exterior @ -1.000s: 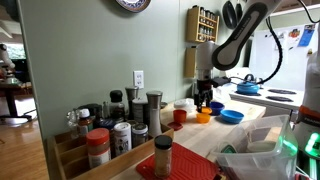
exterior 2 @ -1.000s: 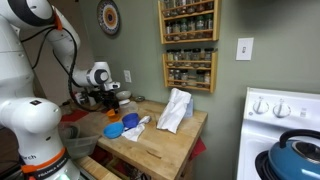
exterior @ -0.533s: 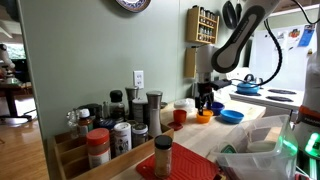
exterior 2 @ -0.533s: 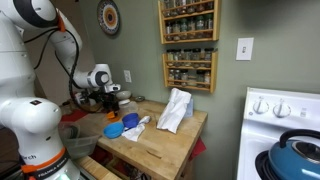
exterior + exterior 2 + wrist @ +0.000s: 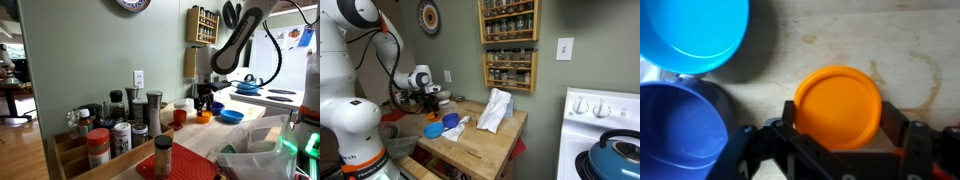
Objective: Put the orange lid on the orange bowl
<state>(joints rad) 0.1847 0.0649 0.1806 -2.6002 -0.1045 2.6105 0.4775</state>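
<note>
The dark blue bowl (image 5: 675, 140) sits just beside one of my fingers, with the light blue bowl (image 5: 690, 35) ahead of it; a sideways drift could knock either. The orange lid (image 5: 837, 108) lies between the jaws of my gripper (image 5: 840, 130), which flank its rim; whether they clamp it I cannot tell. I see an orange bowl under the gripper. An off-centre squeeze could tilt the lid or flick it free.

We see dim, even indoor light in both exterior views, which are small and grainy. In the wrist view the pale table (image 5: 890, 40) is bright and slightly blurred, and a soft shadow lies left of the orange lid (image 5: 837, 108).
</note>
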